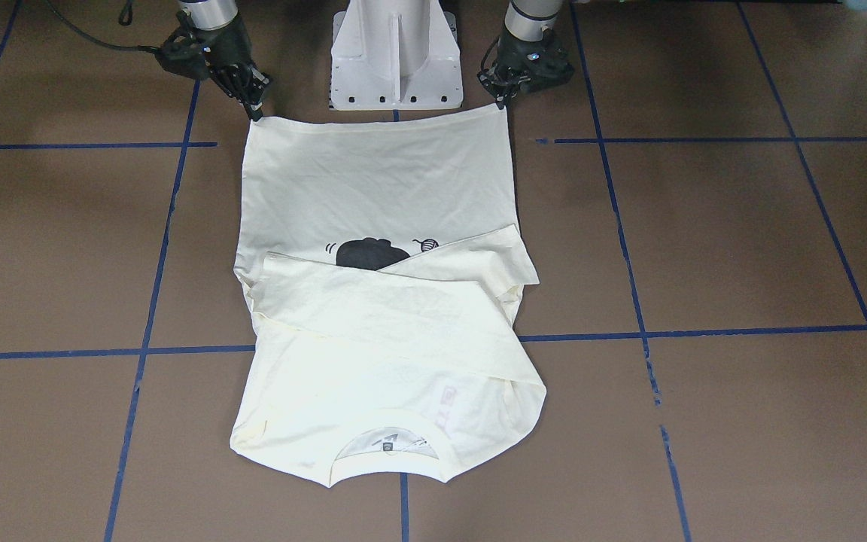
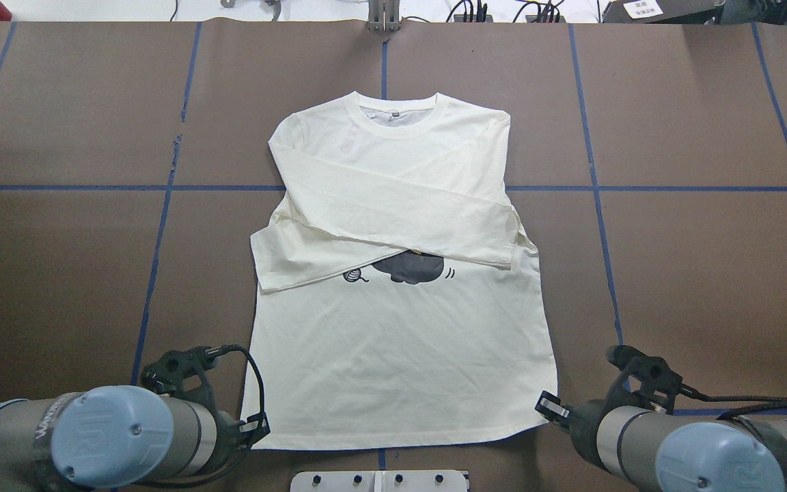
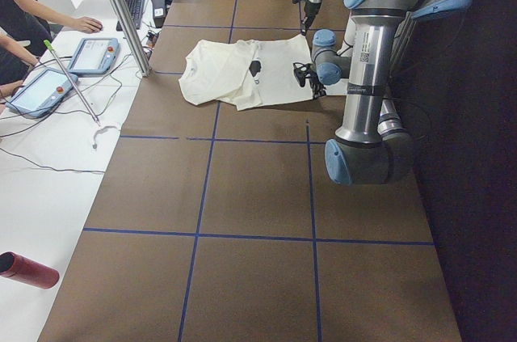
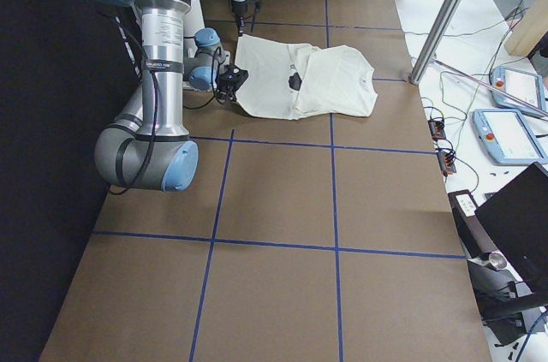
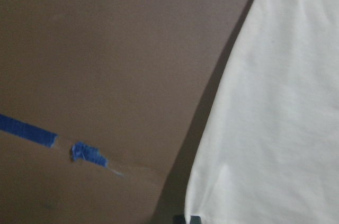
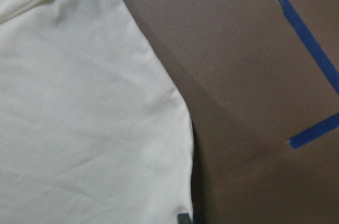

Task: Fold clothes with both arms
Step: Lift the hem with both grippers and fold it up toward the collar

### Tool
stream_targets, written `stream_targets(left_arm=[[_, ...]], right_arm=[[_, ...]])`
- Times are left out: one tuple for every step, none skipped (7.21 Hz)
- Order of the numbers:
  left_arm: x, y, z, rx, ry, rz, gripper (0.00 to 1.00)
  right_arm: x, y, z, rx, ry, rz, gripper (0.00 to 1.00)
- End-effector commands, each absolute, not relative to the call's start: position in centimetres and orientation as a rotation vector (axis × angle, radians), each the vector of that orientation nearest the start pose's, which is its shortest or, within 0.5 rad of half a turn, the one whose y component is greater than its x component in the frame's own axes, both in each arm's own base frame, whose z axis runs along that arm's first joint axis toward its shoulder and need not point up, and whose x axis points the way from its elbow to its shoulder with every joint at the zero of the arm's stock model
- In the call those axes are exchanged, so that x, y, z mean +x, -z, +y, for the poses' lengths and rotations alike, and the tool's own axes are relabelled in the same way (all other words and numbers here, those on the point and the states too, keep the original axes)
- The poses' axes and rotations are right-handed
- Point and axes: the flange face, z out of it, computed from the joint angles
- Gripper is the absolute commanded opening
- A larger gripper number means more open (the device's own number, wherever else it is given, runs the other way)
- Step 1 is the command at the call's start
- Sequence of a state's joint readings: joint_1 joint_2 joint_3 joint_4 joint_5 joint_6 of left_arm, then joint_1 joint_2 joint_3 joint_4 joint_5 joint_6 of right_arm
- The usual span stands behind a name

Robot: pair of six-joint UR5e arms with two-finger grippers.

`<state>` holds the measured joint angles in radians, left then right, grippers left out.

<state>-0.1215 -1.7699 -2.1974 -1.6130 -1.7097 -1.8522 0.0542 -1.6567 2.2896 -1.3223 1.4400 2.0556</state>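
The clothes [image 2: 400, 355] are one cream long-sleeved T-shirt lying flat on the brown table, collar [image 2: 397, 113] away from me. Both sleeves are folded across the chest and hide most of the black cat print [image 2: 410, 266]. My left gripper [image 2: 259, 429] sits at the near hem corner on its side and is shut on the fabric, as is my right gripper [image 2: 545, 404] on the opposite corner. In the front-facing view the hem runs taut between the left gripper [image 1: 505, 104] and the right gripper [image 1: 255, 113]. Both wrist views show the shirt edge [image 5: 280, 102] [image 6: 79, 102] slightly raised, with a shadow under it.
The white pedestal base [image 1: 396, 53] stands just behind the hem, between the arms. Blue tape lines [image 2: 161, 232] grid the table. In the left side view, people's hands and tablets [image 3: 93, 55] rest on a white bench beside a metal pole [image 3: 121, 14] and a red bottle [image 3: 28, 269].
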Motion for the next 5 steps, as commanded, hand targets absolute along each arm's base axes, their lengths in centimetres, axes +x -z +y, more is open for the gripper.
stream_targets(left_arm=[[44.8,-24.8,-15.6,-0.244,0.308,0.892,0.0],[43.5,-23.5,-15.7,-0.243,0.307,0.917,0.0],[43.5,-23.3,-16.6,-0.227,0.315,0.926,0.0],[43.1,-23.1,-18.4,-0.194,0.335,0.937,0.0],[42.0,-22.2,-21.6,-0.126,0.342,0.968,0.0]], right_arm=[[-37.0,-31.8,-15.7,-0.095,-0.538,-0.934,0.0],[-36.6,-31.3,-16.3,-0.087,-0.554,-0.947,0.0],[-35.9,-31.2,-18.2,-0.063,-0.597,-0.955,0.0],[-35.9,-31.0,-19.5,-0.042,-0.608,-0.964,0.0],[-37.5,-31.3,-20.5,-0.021,-0.604,-0.96,0.0]])
